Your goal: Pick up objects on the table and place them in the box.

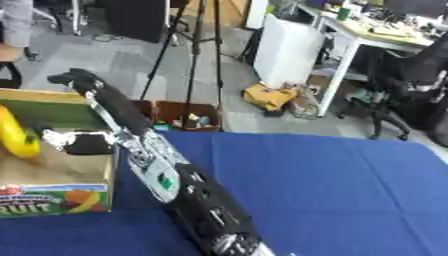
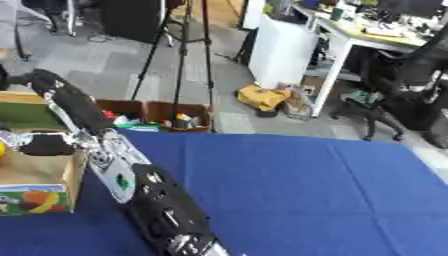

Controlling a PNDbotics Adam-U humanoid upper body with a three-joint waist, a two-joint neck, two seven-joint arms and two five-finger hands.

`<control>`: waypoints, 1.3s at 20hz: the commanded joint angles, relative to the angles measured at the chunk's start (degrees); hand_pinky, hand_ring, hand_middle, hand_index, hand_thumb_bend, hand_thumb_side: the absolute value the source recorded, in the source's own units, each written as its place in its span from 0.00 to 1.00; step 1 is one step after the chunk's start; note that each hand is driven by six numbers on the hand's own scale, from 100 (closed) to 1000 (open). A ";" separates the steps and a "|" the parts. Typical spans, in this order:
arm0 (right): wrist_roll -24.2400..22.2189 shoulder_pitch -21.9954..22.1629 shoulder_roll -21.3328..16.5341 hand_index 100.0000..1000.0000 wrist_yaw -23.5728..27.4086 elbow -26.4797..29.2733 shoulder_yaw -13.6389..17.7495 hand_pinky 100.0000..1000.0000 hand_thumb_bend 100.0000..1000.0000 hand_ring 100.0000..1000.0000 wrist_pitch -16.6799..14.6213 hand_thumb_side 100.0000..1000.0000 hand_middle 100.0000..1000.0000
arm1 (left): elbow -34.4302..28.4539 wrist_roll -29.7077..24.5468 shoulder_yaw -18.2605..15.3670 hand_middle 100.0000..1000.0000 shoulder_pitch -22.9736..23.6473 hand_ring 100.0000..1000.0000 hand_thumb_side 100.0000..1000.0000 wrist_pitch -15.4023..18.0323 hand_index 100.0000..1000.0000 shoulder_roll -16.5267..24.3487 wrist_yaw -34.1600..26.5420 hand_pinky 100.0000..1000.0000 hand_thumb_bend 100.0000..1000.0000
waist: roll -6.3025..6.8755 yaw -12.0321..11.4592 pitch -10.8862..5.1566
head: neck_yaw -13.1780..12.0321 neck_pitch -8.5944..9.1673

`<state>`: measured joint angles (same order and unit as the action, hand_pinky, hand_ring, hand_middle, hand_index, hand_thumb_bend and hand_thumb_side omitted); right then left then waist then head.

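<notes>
Fingers of the robot's one visible hand (image 1: 77, 141) are dark and blurred over the open cardboard box (image 1: 61, 197), and whether they are curled or straight cannot be told. This is the right arm; it rises from the bottom edge and slants up and left across the blue table (image 1: 332, 190) to the box. Inside the box, just left of the hand, lies a yellow banana (image 1: 17, 136), apart from the fingers. Printed fruit decorates the box's front wall. Beyond the table stands a tripod (image 1: 197, 55) on the grey floor.
</notes>
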<state>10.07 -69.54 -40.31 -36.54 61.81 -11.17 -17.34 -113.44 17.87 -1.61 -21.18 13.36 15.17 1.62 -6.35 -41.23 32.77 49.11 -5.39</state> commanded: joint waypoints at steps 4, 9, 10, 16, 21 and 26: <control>0.27 -1.13 -0.81 0.86 -0.58 0.54 -0.10 0.77 0.27 0.95 -0.70 0.48 0.76 | -1.15 -0.45 -0.18 0.62 -0.19 0.53 0.88 0.05 0.84 0.80 -0.31 0.43 0.00 | 1.00 0.13 -1.22 | 0.30 0.64; 0.59 -0.34 -0.91 0.85 3.68 2.85 0.01 0.76 0.22 0.92 -0.41 0.49 0.70 | -1.15 -0.33 -0.51 0.62 0.64 0.53 0.88 -0.05 0.84 0.99 -0.11 0.43 0.00 | 1.28 1.89 -2.02 | -2.11 0.99; 1.00 0.23 -1.29 0.85 5.83 4.41 0.02 0.77 0.21 0.92 -0.14 0.49 0.68 | -1.15 -0.22 -0.62 0.62 0.92 0.53 0.89 -0.03 0.84 1.11 0.06 0.43 0.00 | 1.39 2.62 -2.43 | -3.00 1.21; 2.36 4.18 -4.18 0.86 19.68 15.51 0.87 0.78 0.20 0.92 3.81 0.55 0.68 | -1.15 -0.29 -0.47 0.62 1.62 0.54 0.89 0.17 0.84 1.02 1.32 0.44 0.00 | 2.51 5.99 -6.35 | -6.71 0.90; 3.05 8.06 -6.18 0.86 26.56 22.12 2.00 0.78 0.22 0.92 6.52 0.60 0.70 | -1.15 -0.49 -0.31 0.64 1.79 0.55 0.89 0.28 0.85 0.52 2.39 0.45 0.00 | 4.01 8.75 -10.37 | -10.53 -0.97; 4.35 12.49 -7.80 0.86 32.05 29.46 3.36 0.78 0.20 0.92 8.06 0.65 0.71 | -1.15 -0.59 0.04 0.65 0.22 0.57 0.89 0.32 0.85 -0.53 4.04 0.46 0.00 | 5.20 11.41 -13.56 | -14.56 -4.73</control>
<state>14.03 -56.30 -46.10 -6.21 88.55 -8.82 -9.72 -113.45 17.44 -1.58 -20.24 13.53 14.14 5.08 -1.38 -29.54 20.37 35.43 -9.31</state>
